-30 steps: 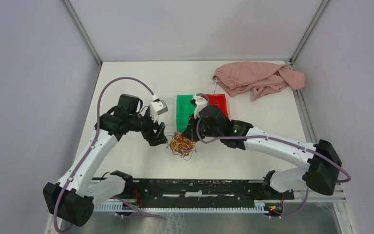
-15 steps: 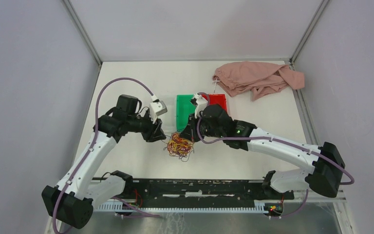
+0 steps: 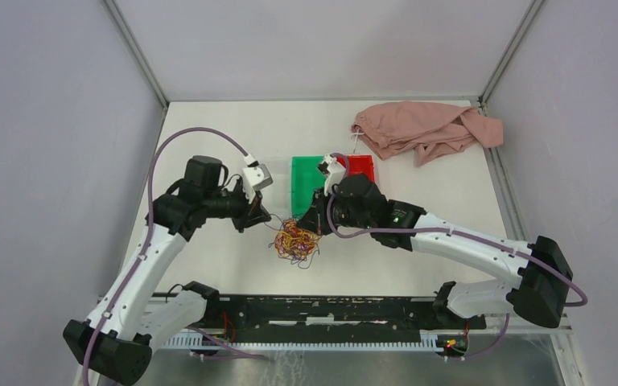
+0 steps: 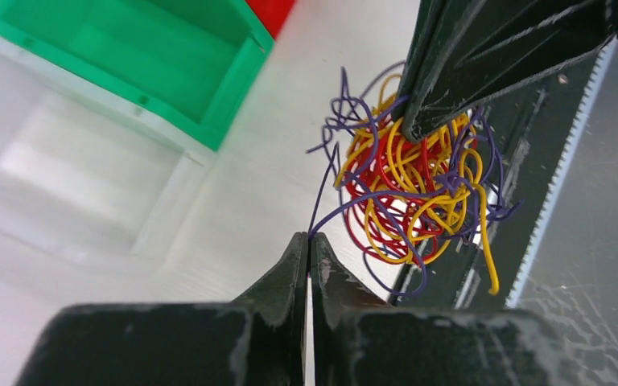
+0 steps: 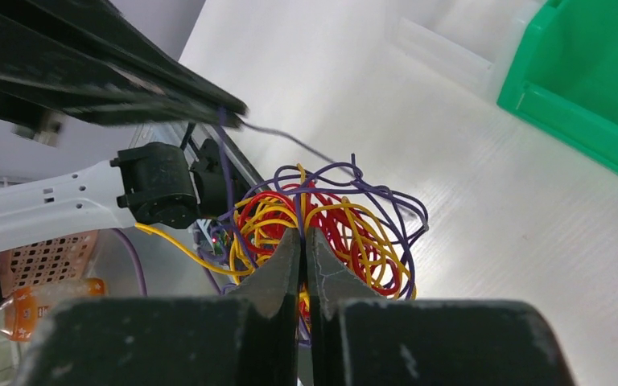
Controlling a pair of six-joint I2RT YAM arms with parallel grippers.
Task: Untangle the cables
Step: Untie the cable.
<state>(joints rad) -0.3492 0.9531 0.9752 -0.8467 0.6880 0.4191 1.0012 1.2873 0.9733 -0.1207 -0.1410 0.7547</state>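
Against the white tabletop point(image 3: 418, 249), the cables point(image 3: 294, 240) bunched in a tangle near a green bin point(image 3: 306, 181). The left gripper point(image 4: 309, 241) was clamped on one purple strand point(image 4: 346, 209) at the tangle's edge. The right gripper point(image 5: 302, 235) was pinched on strands at its top.

The pair I run, lower frame: left arm point(image 3: 141, 269) and right arm point(image 3: 467, 245), white shells, black joints, looping purple cable point(image 3: 197, 131), one green light point(image 3: 397, 217) centre-right.

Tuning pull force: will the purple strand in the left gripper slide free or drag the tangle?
Probably floppy: the purple strand bows loosely from the shut left gripper. Likely snags, as it loops into the tangle. That looks light; the right gripper pinching it likely anchors it.
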